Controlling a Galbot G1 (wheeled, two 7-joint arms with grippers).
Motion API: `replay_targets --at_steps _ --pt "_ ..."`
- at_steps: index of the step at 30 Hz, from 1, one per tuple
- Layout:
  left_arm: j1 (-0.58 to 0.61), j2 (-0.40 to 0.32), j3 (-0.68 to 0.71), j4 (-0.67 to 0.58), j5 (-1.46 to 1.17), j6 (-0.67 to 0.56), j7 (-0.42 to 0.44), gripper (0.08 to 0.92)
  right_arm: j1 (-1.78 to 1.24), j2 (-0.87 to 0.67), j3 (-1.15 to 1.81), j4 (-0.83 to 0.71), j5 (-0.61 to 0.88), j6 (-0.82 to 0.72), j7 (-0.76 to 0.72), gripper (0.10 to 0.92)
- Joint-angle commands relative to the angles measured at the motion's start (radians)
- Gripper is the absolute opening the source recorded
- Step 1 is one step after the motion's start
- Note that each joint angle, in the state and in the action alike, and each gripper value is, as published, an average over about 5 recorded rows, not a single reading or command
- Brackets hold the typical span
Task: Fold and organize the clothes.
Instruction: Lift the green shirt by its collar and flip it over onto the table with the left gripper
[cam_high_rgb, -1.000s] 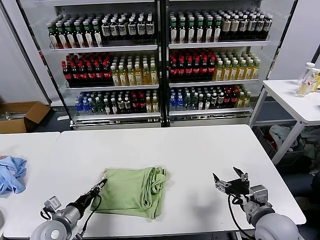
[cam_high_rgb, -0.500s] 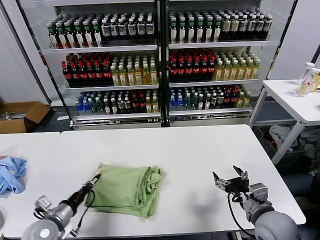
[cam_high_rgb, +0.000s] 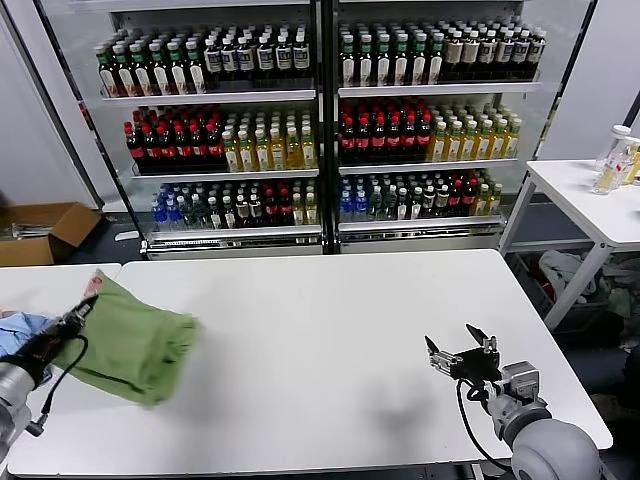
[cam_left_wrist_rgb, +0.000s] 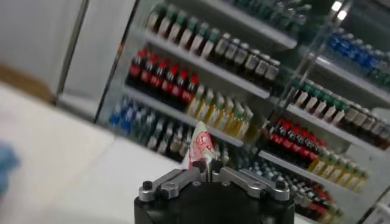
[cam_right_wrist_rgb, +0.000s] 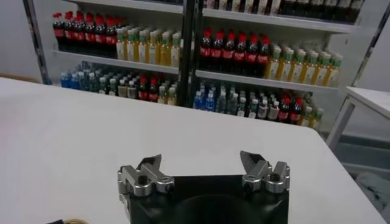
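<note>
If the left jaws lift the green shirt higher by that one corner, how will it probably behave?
Probably floppy: the green shirt sags in soft folds below the left gripper. Its folded layers may fall open, since only one corner is pinched. It seems light, trailing easily over the white table. The right gripper waits open.

Robot body: two arms with grippers, grey and black hardware

Left gripper (cam_high_rgb: 82, 308): slim black fingers on a narrow dark stem; silver-grey cylindrical wrist segment at the 8 o'clock edge of the head view; thin black cable looping beneath. Wrist camera shows a round matte-black housing topped by two grey metal finger brackets, each with a dark socket-head screw. Right gripper (cam_high_rgb: 461, 350): two short black pointed fingers on a black block; grey metal bracket behind; silver-grey rounded joint shells at 5 o'clock; black cable curving down alongside. Wrist camera shows a black housing, two grey brackets with dark screws, dark angular fingertips (cam_right_wrist_rgb: 251, 159).
</note>
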Motion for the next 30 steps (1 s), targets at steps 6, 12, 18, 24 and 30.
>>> replay_targets --at_steps 6,12,18,24,30 --pt "-0.094 -0.23 0.67 -0.091 0.816 -0.078 -0.168 0.095 -0.035 0.006 0.008 0.027 -0.028 0.01 -0.003 0.823" --pt "-0.116 -0.386 0.842 -0.017 0.829 -0.078 -0.201 0.095 -0.037 0.006 0.008 0.033 -0.031 0.015 -0.005 0.823" --pt "-0.185 -0.473 0.92 0.076 0.758 -0.082 -0.228 0.095 -0.027 0.012 -0.016 0.034 -0.039 0.019 -0.007 0.823" --pt "-0.264 -0.517 0.958 0.163 0.727 -0.109 -0.23 0.095 -0.019 0.008 -0.027 0.028 -0.04 0.024 -0.012 0.823" --pt "-0.36 -0.53 0.955 0.261 0.723 -0.207 -0.215 0.095 0.001 0.002 -0.038 0.018 -0.038 0.025 -0.015 0.823"
